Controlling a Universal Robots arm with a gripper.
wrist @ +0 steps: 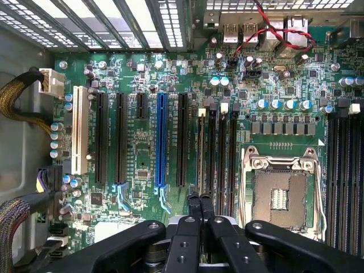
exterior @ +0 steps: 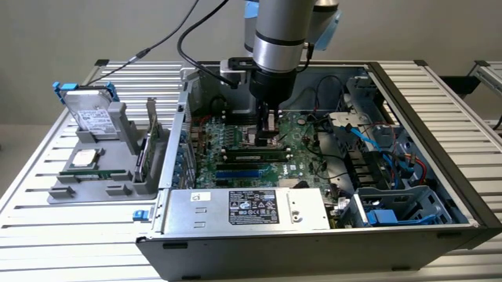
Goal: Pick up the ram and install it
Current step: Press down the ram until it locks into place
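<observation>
With our hand [wrist: 200, 200] pressed together and empty just above the memory slots [wrist: 219, 153] on the motherboard [wrist: 142, 142], the ram [exterior: 253, 156] already lies seated in its slot, so we judge installation nearly done, needing only a firm, square press.

The gripper [exterior: 265, 136], jaws closed, hangs inside the open computer case [exterior: 439, 194] just above the ram [exterior: 253, 156] lying in its motherboard slot. The power supply [exterior: 244, 210] sits nearer the camera than the ram.
</observation>
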